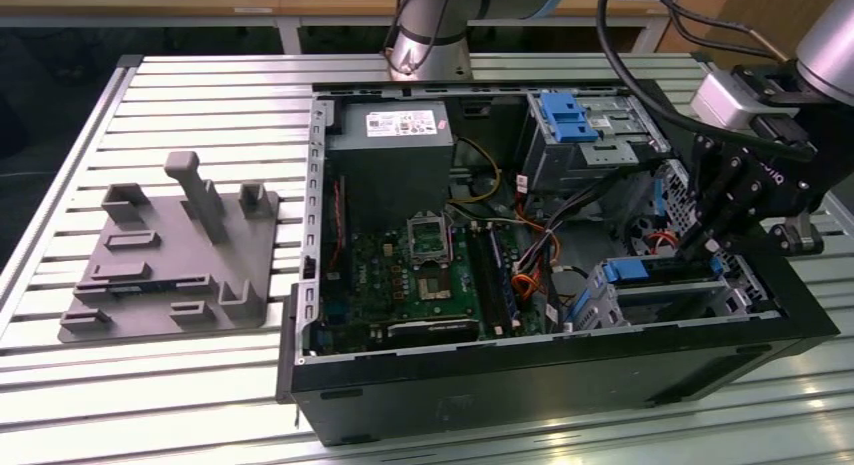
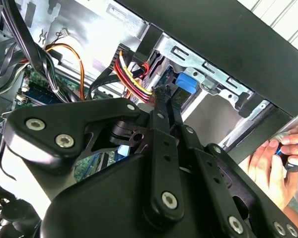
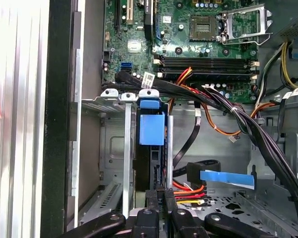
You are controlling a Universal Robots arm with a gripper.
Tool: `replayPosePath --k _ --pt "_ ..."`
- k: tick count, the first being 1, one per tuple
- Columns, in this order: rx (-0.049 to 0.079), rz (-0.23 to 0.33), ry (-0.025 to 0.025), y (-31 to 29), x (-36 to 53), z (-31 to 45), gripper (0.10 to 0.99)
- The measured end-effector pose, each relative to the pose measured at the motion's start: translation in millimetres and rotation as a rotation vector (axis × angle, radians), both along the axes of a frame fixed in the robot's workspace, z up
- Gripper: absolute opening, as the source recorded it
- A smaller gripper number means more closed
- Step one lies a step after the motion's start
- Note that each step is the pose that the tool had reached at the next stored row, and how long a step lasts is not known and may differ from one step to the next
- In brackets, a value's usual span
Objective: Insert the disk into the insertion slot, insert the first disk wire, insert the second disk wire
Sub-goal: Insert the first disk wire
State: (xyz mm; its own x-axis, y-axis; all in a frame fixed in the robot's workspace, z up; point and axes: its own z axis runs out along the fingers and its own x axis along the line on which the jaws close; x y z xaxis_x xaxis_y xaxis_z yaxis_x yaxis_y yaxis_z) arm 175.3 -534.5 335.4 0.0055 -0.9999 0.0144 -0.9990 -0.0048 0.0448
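The disk [image 3: 151,130], in its bright blue carrier, sits inside the insertion slot [image 3: 114,148], a low silver cage at the case's front corner on the exterior view's right. The exterior view shows the blue carrier end [image 1: 627,272] in the cage [image 1: 747,295]. My gripper [image 1: 694,247] reaches down into the case right at the disk's end. Its fingers [image 2: 159,119] stand close together, shut on a black connector with red, yellow and black strands [image 2: 134,74], a disk wire, beside the blue carrier [image 2: 185,87]. A blue latch on the case's wall sits beside the cage.
A taller cage with a blue latch [image 1: 574,120], the motherboard [image 1: 414,275] and the power supply [image 1: 387,125] fill the case. Cable bundles [image 3: 248,129] cross beside the slot. A person's hand [image 2: 273,163] rests outside the case wall. A grey fixture [image 1: 174,255] stands on the slatted table.
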Motion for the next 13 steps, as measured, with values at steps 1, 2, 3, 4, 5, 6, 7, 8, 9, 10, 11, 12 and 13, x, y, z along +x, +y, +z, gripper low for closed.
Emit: replayPosePath --k 1,2,3,4,5,6,7,8,9,10,11,12,13 --pt "0.0 0.0 0.0 0.0 0.0 -0.3 0.165" --pt "0.0 0.0 0.0 0.0 0.1 -0.6 0.165" --pt "0.0 0.0 0.0 0.0 0.1 -1.0 0.165" --pt "0.0 0.0 0.0 0.0 0.1 -1.4 0.165" --pt "0.0 0.0 0.0 -0.1 0.1 -1.8 0.165" --pt "0.0 0.0 0.0 -0.1 0.1 -2.2 0.165" --pt "0.0 0.0 0.0 -0.1 0.2 -2.6 0.165" --pt "0.0 0.0 0.0 -0.1 0.2 -3.2 0.165" --pt "0.0 0.0 0.0 -0.1 0.2 -3.6 0.165" --pt "0.0 0.0 0.0 -0.1 0.2 -3.8 0.165" --pt "0.0 0.0 0.0 -0.1 0.2 -3.9 0.165" --pt "0.0 0.0 0.0 -0.1 0.2 -4.3 0.165" --pt "0.0 0.0 0.0 -0.1 0.2 -4.9 0.165"
